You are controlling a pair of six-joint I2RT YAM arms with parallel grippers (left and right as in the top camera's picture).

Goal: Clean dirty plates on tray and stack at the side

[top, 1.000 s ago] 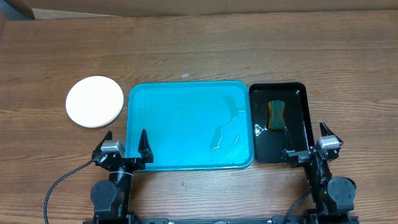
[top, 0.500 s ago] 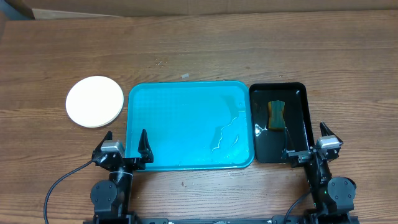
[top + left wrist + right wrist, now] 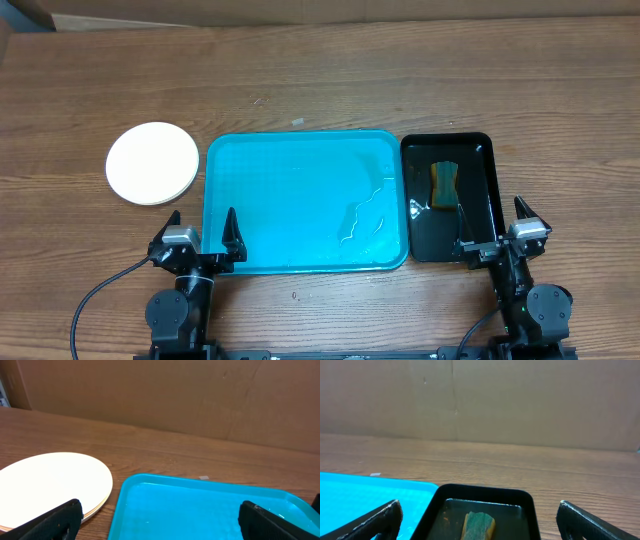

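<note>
The plates (image 3: 153,163) lie stacked on the bare wood left of the tray, the top one white and clean; in the left wrist view the stack (image 3: 50,480) shows layered rims. The turquoise tray (image 3: 300,200) holds no plates, only thin streaks of water (image 3: 365,215) at its right side. My left gripper (image 3: 203,222) rests open over the tray's near left corner, nothing between its fingers (image 3: 52,520). My right gripper (image 3: 492,225) stands open at the near end of the black tray, also holding nothing.
A glossy black tray (image 3: 447,137) right of the turquoise one holds shallow liquid and a green-and-yellow sponge (image 3: 443,183), which the right wrist view shows as sponge (image 3: 479,525) ahead of the fingers. A cardboard wall runs along the table's far edge.
</note>
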